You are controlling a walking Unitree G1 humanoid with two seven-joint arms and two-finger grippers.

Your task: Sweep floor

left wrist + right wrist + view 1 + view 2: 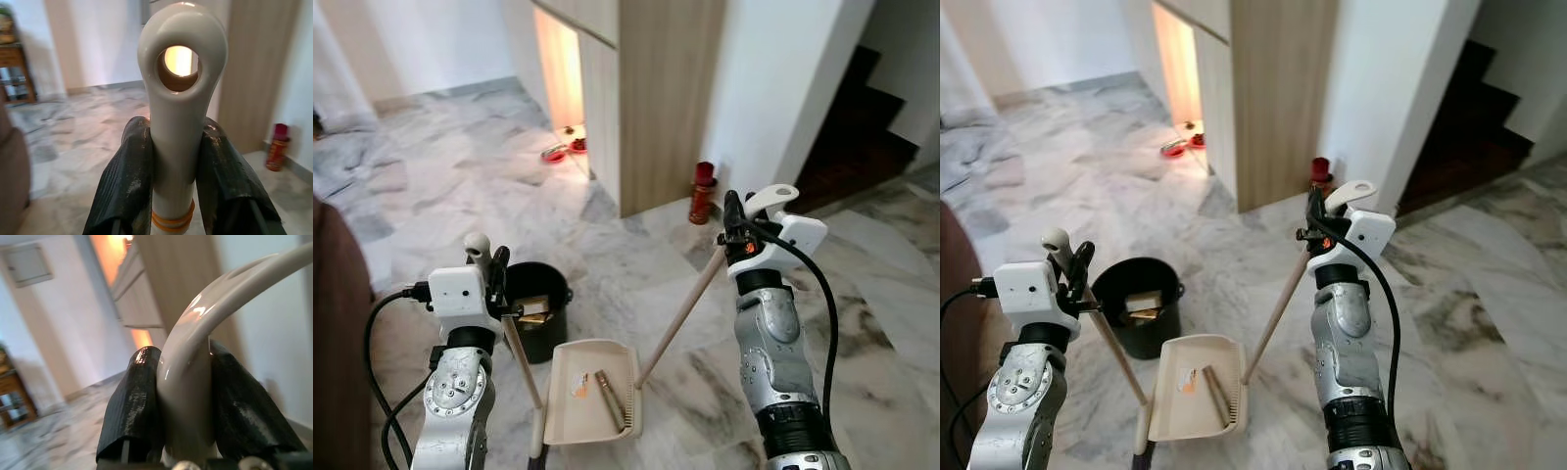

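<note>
A cream dustpan (pixel 592 392) rests on the marble floor between my arms, with an orange-white scrap and a brown stick-like piece on it. The broom's wooden handle (pixel 522 367) rises to my left gripper (pixel 494 274), which is shut on the handle's cream looped end (pixel 181 98). A second wooden handle, the dustpan's (pixel 680 318), slants from its right edge up to my right gripper (pixel 732 223). That gripper is shut on its curved cream end (pixel 195 347).
A black bucket (pixel 536 308) with scraps inside stands just behind the dustpan. A wooden cabinet (pixel 656 98) is ahead, with a red can (pixel 704 193) at the wall and red items (pixel 563 150) by its lit gap. Dark stairs (pixel 862 137) lie right, a brown sofa (pixel 333 323) left.
</note>
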